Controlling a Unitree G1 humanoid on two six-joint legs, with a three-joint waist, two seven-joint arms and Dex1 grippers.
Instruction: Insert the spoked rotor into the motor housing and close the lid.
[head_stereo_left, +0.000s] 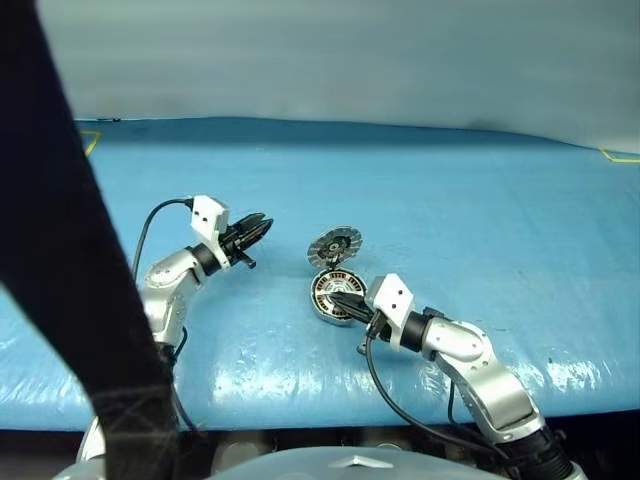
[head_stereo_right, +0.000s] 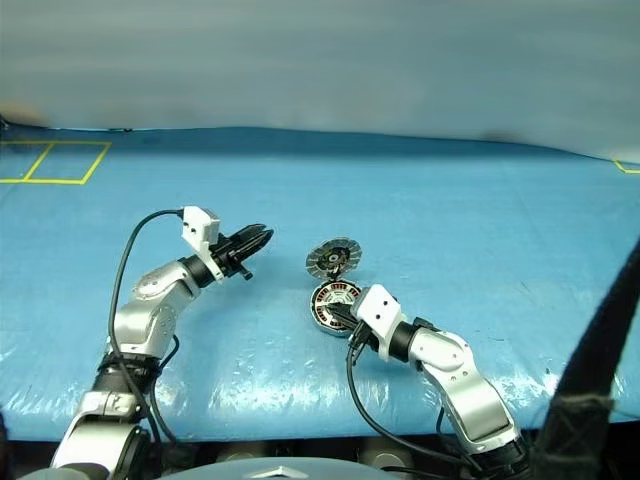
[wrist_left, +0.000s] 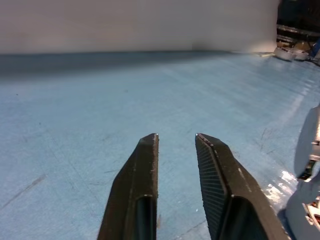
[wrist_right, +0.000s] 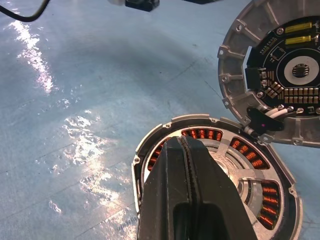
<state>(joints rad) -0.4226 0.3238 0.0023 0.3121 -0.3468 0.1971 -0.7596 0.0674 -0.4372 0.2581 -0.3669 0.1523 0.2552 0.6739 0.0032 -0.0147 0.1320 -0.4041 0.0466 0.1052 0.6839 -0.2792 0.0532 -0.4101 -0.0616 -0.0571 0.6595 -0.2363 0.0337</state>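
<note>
Pressing down from above, the right end effector (wrist_right: 187, 150), its two black fingers shut flat together with nothing between them, rests over the middle of the motor housing (head_stereo_left: 333, 296), which lies open on the blue desk (head_stereo_left: 450, 200). In the right wrist view the ring of copper-brown windings (wrist_right: 200, 134) shows around a silver hub, and pale spoke-like arms can be seen inside that ring. This suggests the spoked rotor already sits in place, though the closed fingers hide the centre and it cannot be confirmed.

The lid (head_stereo_left: 335, 245) stands tilted up just behind the housing, touching its far rim, with its inner face turned toward the robot. That face carries a dark circuit board, rows of small components and two yellow cylinders (wrist_right: 301, 31). A short dark and white lead (wrist_right: 267, 119) links lid and housing at the point where they meet.

The left end effector (head_stereo_left: 262, 228) hovers over bare desk well to the left of the parts, holding nothing; its fingers (wrist_left: 145, 165) stand a narrow gap apart, nearly closed.

As a judgement, insertion looks done or nearly done, and closing the lid remains.

No brand, label or legible writing can be made out on any part. Yellow tape lines (head_stereo_right: 50, 160) mark the desk's far left corner.
</note>
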